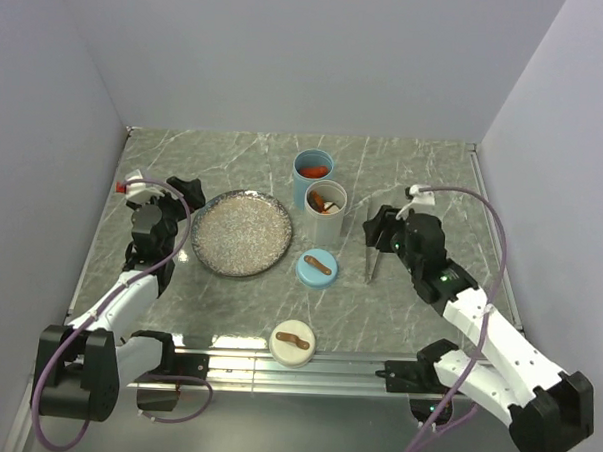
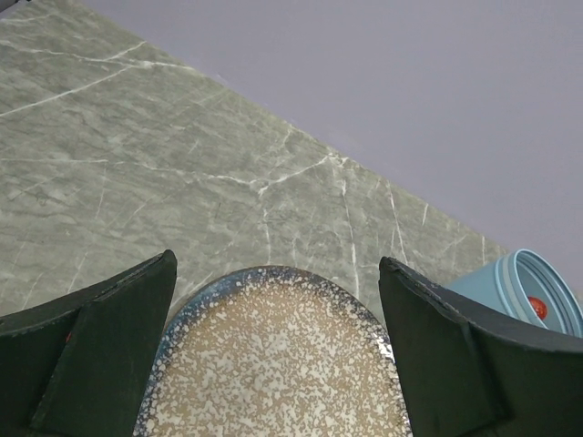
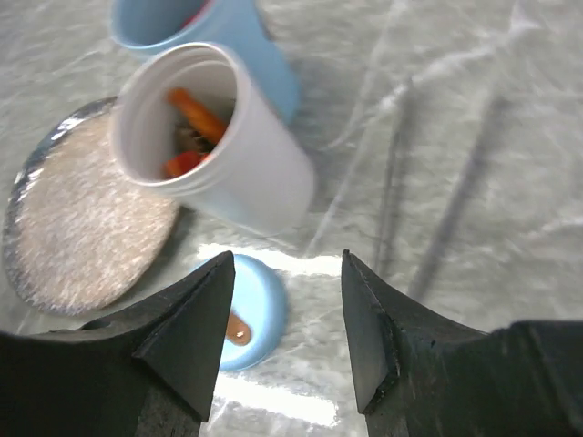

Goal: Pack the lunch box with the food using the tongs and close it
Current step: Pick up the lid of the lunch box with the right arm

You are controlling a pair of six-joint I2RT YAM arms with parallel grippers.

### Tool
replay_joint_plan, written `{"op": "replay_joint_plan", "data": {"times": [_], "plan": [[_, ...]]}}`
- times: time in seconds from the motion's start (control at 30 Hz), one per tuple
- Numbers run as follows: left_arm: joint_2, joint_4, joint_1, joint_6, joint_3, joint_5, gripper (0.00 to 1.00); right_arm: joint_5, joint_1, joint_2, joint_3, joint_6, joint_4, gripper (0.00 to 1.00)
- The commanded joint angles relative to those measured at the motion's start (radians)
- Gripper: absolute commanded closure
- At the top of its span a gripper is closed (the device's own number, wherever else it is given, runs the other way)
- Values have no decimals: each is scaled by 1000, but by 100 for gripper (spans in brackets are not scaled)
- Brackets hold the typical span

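the right gripper [image 3: 289, 264] stands with its two dark fingers apart and nothing between them, hanging above the marble-patterned table [image 1: 434, 172]. just below it in the top view lie the tongs [image 1: 371, 259], flat on the table and running toward the near edge, beside the gripper's fingers; whether they touch cannot be told. ahead of the fingers in the wrist view is the blue lid [image 3: 246, 319] with a brown strip handle, flat on the table. beyond it is the white container [image 3: 228, 155], open at the top, holding food [image 3: 191, 127] in orange and red with a darker piece among it. behind that, touching or nearly so, is the blue container [image 1: 313, 166], also open, with orange and red pieces inside.

the left gripper [image 2: 278, 264] has its jaws spread wide, holding nothing, high above the table at the left of the speckled plate [image 2: 273, 364]. the plate lies left of the two containers. the white lid [image 1: 291, 343], also with a brown strip handle, sits apart at the table's near edge between the two arm bases.
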Motion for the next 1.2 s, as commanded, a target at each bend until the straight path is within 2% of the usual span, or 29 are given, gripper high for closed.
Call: {"op": "replay_joint_plan", "data": {"times": [0.0,0.07,0.1,0.23,0.37,0.6,0.87,1.17], "plan": [[-39,46,4,-11,-8,32,0,-73,105,16,-53,-63,102,42],[-44,43,4,-11,-11,41,1,-67,169,105,-41,-101,115,42],[-50,43,4,-9,-13,45,1,-57,239,144,-34,-115,142,43],[-65,55,4,-9,-30,61,0,-18,360,334,18,-187,205,46],[-68,57,3,-12,-31,61,0,-17,372,466,54,-209,240,48],[-39,61,4,-9,-22,68,0,-44,372,520,58,-244,306,48],[-45,64,4,-9,-27,68,1,-24,373,644,121,-261,286,48],[-51,71,4,-9,-31,64,1,26,370,652,128,-232,231,50]]}}
